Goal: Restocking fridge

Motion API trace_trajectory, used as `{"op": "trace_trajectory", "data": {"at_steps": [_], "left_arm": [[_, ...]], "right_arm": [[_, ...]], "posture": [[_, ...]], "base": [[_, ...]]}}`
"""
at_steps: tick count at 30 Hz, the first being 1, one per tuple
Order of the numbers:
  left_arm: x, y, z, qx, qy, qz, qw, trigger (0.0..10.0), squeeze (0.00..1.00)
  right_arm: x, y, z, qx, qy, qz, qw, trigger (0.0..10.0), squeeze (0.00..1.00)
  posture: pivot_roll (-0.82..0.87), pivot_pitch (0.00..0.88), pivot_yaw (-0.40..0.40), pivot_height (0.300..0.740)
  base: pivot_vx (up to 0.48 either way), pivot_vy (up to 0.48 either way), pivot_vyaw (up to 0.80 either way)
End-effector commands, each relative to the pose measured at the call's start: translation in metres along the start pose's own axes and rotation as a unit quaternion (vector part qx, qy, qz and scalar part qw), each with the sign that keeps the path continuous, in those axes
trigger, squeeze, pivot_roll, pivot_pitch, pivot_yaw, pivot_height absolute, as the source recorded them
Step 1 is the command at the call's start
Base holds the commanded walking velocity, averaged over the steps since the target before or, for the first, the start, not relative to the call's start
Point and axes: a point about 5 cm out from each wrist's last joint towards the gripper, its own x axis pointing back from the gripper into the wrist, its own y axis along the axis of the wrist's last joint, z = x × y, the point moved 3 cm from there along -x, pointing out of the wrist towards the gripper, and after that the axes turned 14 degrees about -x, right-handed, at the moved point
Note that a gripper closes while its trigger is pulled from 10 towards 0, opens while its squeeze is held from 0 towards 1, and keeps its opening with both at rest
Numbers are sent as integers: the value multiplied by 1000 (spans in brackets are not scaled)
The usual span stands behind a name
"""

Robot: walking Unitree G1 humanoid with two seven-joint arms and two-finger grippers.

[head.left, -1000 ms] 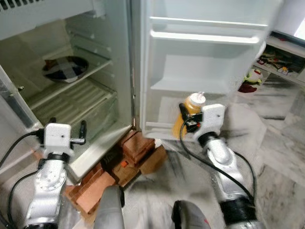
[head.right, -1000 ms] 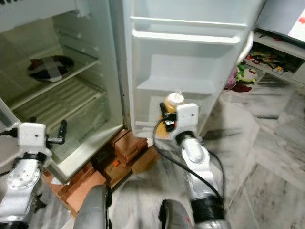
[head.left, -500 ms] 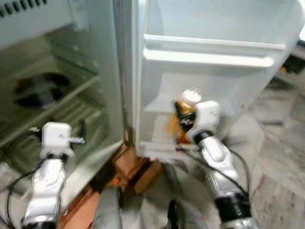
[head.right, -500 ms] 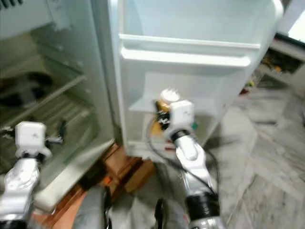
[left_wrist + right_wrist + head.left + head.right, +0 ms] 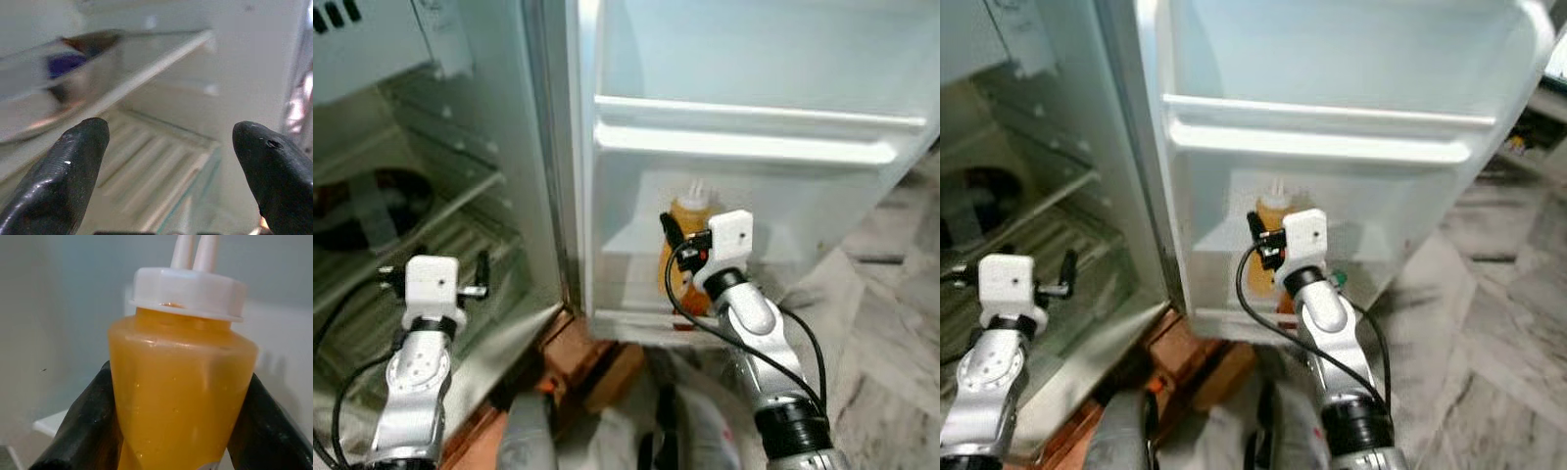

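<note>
from the head views we see our right gripper (image 5: pixel 674 235) holding a translucent plastic squeeze bottle of orange sauce with a white nozzle cap (image 5: pixel 687 227) upright inside the open white fridge door (image 5: pixel 744 137), in the lower door pocket beneath the long white rail. our left gripper (image 5: pixel 470 284) hangs before the main compartment, near the ribbed glass shelf (image 5: pixel 450 235) and a dark round plate (image 5: pixel 362 201) on the shelf above.

in the left wrist view our two black fingers (image 5: pixel 63 171) stand well apart with nothing between them.

in the right wrist view our black fingers (image 5: pixel 85 423) clamp the bottle's sides below its shoulder. we judge it soft-walled, fairly full and moderately heavy, smooth and perhaps slippery, so a firm squeeze could dent it or push sauce up; the mid-body hold looks sensible. we can read no brand or writing; only a pale corner of what may be a label shows, too little to tell.
</note>
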Motion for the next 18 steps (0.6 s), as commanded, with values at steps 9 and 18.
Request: {"op": "trace_trajectory", "data": {"at_steps": [9, 18], "left_arm": [[5, 3, -9, -1, -15, -3, 1000, 10000, 0], [4, 3, -9, -1, -12, -1, 1000, 10000, 0]], "right_arm": [[4, 0, 1, -9, 16, 5, 1000, 10000, 0], [9, -3, 7, -17, 37, 13, 999, 10000, 0]], "posture": [[94, 89, -47, 618], [93, 90, -47, 576]], "base": [[0, 0, 0], [0, 0, 0]]}}
